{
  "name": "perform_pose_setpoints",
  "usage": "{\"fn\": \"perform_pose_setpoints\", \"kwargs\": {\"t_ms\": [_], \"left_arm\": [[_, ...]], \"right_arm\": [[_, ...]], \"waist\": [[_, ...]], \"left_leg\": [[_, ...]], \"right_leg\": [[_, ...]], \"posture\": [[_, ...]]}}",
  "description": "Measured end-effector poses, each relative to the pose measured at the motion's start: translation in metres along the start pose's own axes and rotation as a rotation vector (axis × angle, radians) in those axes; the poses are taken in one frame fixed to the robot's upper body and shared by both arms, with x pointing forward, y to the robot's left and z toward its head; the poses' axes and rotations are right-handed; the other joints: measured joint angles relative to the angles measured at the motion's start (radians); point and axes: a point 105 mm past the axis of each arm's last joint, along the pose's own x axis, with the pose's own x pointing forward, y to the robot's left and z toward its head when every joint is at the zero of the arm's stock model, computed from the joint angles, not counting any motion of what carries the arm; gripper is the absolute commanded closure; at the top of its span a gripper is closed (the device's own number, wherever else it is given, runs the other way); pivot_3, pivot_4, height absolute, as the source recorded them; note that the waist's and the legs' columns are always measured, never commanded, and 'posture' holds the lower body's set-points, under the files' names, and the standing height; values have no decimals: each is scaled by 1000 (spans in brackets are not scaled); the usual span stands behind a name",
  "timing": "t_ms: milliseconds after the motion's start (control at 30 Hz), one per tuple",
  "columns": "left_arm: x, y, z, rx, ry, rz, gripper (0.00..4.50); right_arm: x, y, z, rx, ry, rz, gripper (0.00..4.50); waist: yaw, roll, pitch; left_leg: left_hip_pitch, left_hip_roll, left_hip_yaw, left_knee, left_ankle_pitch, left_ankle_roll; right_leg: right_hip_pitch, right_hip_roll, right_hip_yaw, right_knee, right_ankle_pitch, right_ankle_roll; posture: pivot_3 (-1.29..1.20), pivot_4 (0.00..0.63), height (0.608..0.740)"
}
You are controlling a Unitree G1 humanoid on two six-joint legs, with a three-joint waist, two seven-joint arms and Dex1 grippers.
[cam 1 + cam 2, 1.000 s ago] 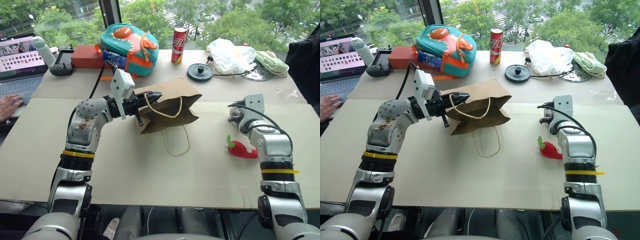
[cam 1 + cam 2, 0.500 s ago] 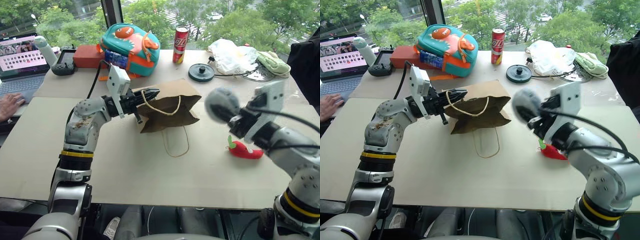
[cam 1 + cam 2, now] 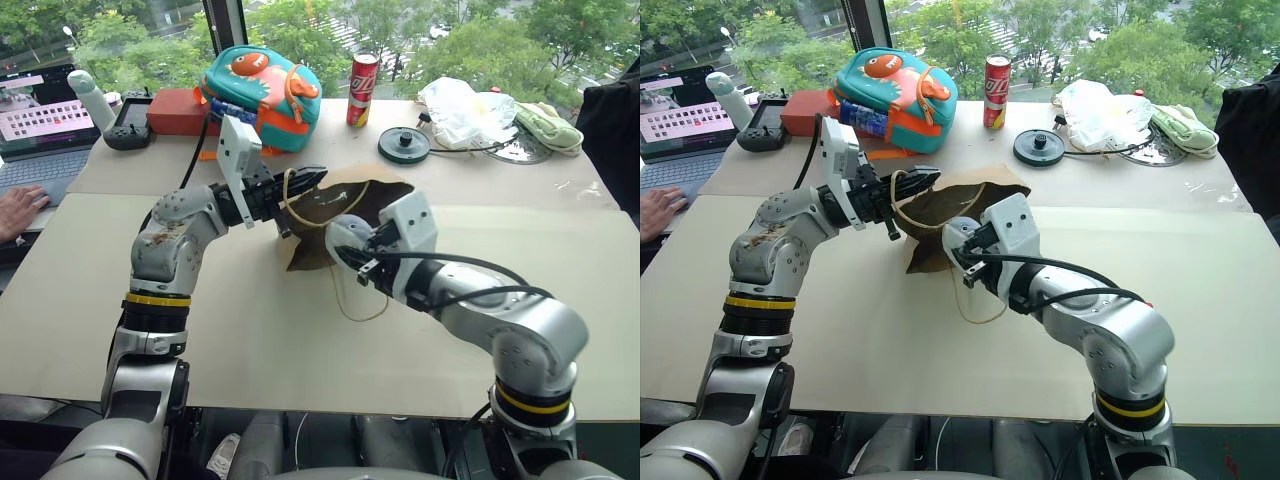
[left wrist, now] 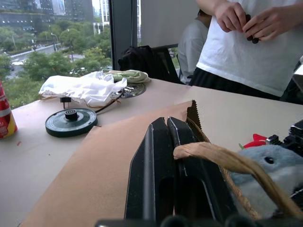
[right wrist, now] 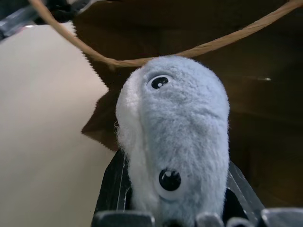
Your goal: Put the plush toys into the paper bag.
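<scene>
While the grey-blue ball (image 5: pixel 175 142) (two black eyes, white patch) is clamped by the right gripper (image 3: pixel 345 245) at the paper bag (image 3: pixel 345 200) mouth, a handle (image 4: pixel 222 158) is pinched in the closed left gripper (image 4: pixel 175 161).

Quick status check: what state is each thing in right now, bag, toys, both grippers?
Bag: lying on the table, mouth held open.
Left gripper: shut on the bag's handle.
Right gripper: shut on the grey ball, at the bag's mouth.
Chili: partly visible to the right of the bag.
Can: upright.

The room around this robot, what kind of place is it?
Probably an upper-floor office or lab: a laptop under someone's hand, a table by a window over treetops, a soda can and a controller.
</scene>
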Motion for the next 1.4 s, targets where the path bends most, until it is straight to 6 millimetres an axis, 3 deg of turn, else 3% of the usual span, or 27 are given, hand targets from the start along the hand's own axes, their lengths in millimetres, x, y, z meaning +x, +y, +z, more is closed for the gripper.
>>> {"fn": "perform_pose_setpoints", "kwargs": {"t_ms": [200, 333, 467, 667, 1033, 1100, 1200, 1333, 1400], "left_arm": [[1, -1, 0, -23, -5, -10, 4500], [2, -3, -1, -36, -3, -16, 4500], [4, -4, -1, -38, -5, -22, 4500], [4, -5, 0, -41, -12, -26, 4500], [4, -4, 0, -42, -12, -18, 4500], [4, -4, 0, -43, -13, -13, 4500], [5, -4, 0, -43, -14, -12, 4500], [4, -3, 0, -42, -13, -5, 4500], [5, -3, 0, -43, -15, -8, 4500]], "right_arm": [[20, -11, -7, -15, 19, -64, 3292], [40, -15, 7, -4, -9, -89, 3292], [51, -12, 16, 25, -25, -96, 2180], [50, -14, 18, 61, -39, -104, 87], [40, -21, 23, 73, -40, -116, 33], [33, -21, 27, 67, -52, -105, 33], [8, -24, 27, 20, -57, -68, 33], [-36, -37, 2, -46, 38, -38, 33], [-50, -39, -2, -78, 59, -25, 33]], "waist": [[-2, 0, 0], [-5, 0, 0], [-2, 0, 0], [0, 0, 0], [-3, 0, 0], [-2, 0, 0], [5, 0, 0], [7, 0, 0], [4, 0, 0]], "left_leg": [[0, 0, 0, 0, 0, 0], [1, 1, 0, 0, 0, 0], [0, 0, 0, -1, 0, 0], [-1, 0, -1, -1, 0, 0], [0, 0, -1, -1, 0, 0], [-1, 0, -1, -1, 0, 0], [-2, -1, -2, -1, 0, 0], [-5, -1, -2, 0, 0, 0], [-4, -1, -2, 0, 0, 0]], "right_leg": [[0, 0, 0, 0, 0, 0], [0, 0, 0, 1, 0, 0], [-1, 0, 0, 1, 0, 0], [-1, -1, -1, 1, 0, 0], [-1, 0, -1, 1, 0, 0], [-1, -1, -1, 1, 0, 0], [0, -1, -2, 0, 0, 0], [-1, -2, -3, -1, 0, 0], [-1, -2, -2, -3, 0, 0]], "posture": [[0, 150, 739], [0, 150, 739], [0, 150, 739], [0, 150, 739], [0, 150, 739], [0, 150, 739], [0, 150, 739], [0, 150, 739], [0, 150, 739]]}}
